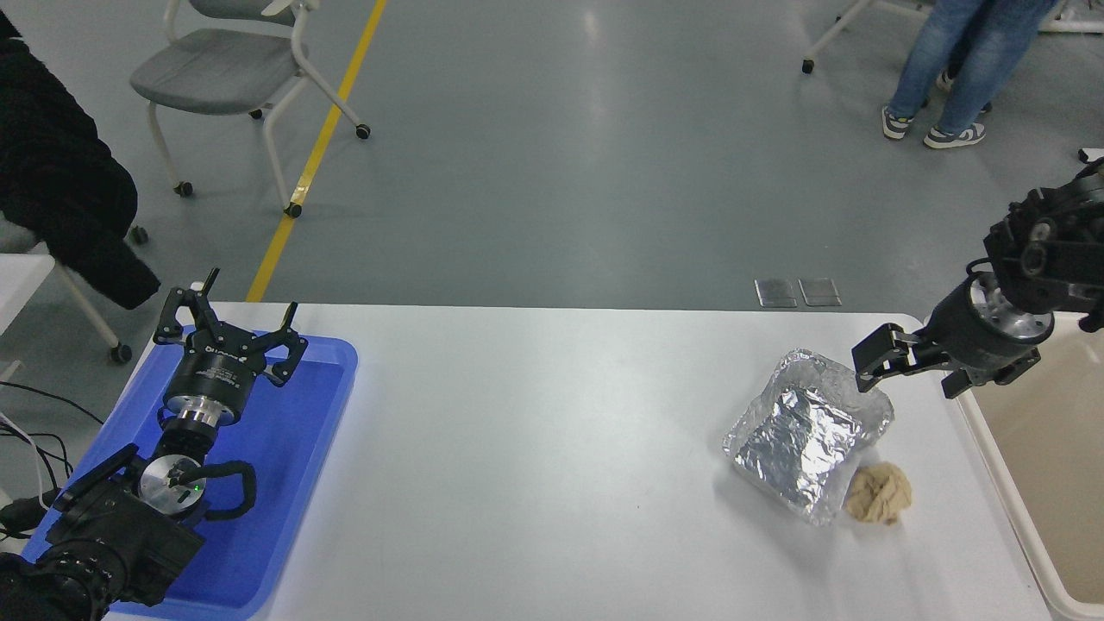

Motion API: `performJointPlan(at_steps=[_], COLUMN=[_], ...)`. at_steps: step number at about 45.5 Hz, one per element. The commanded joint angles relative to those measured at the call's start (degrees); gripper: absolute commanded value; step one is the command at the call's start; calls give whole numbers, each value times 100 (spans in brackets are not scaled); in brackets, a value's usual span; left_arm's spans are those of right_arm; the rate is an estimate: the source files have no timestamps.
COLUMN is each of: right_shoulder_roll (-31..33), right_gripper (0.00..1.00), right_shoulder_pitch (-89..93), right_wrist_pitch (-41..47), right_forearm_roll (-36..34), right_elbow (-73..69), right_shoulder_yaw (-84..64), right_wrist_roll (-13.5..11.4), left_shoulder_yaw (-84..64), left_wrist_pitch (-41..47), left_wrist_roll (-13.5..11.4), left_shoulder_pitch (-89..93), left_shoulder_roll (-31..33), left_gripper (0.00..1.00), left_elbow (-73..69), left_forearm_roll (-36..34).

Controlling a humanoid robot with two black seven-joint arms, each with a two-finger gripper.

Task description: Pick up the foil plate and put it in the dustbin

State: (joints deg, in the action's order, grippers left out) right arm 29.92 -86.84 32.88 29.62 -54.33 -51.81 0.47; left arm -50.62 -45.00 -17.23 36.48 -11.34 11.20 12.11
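The foil plate (pixel 806 435), a crinkled silver tray, lies on the white table (pixel 552 448) at the right. The dustbin (pixel 1000 487), a large cream bin, stands at the table's right edge, partly cut off by the picture. My right gripper (pixel 912 375) is open and empty. It hangs well above the table between the plate and the bin, with its left finger (pixel 869 362) over the plate's far right corner. My left gripper (pixel 228 326) is open and parked over the blue tray at the lower left.
A crumpled tan paper ball (pixel 878 493) lies against the plate's near right side. A flat blue tray (pixel 293 466) sits at the table's left. A person's legs (pixel 944 69) show on the floor beyond, and a chair (pixel 233 69) stands at the upper left.
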Motion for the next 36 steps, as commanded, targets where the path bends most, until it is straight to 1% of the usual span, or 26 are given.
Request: performJointPlan(at_steps=[1,6,13,18,23,27,31,36], right_shoulder_roll=[-276,-425,-680,-750,-759,-759,-759,-759], right_gripper=[100,100,100,100,100,100,95,80], right_shoulder_pitch=[1467,1890,2259,2409,2470,2506,2532,2550], right_wrist_pitch=[-791,-906,-1116,-1301,-1389,-1451,-1495,-1521], right_forearm_roll=[131,140,140,140,140,140,140,140], right_elbow=[871,1169,1486,1495,1495,1513,1539,1539], right_shoulder_yaw=[821,1155,1375,1525,1639,1657,1683,1683], right_wrist_roll=[-337,-460,-539,-566,-680,-698,-741,-759], left_shoulder_yaw=[0,0,0,0,0,0,0,0], left_wrist_pitch=[0,0,0,0,0,0,0,0], left_wrist_roll=[0,0,0,0,0,0,0,0], left_shoulder_pitch=[0,0,0,0,0,0,0,0], left_shoulder_roll=[1,1,1,1,1,1,1,1], left_gripper=[100,100,100,100,100,100,100,100], left_elbow=[13,13,-4,-4,-4,-4,13,-4], left_forearm_roll=[2,2,2,2,2,2,2,2])
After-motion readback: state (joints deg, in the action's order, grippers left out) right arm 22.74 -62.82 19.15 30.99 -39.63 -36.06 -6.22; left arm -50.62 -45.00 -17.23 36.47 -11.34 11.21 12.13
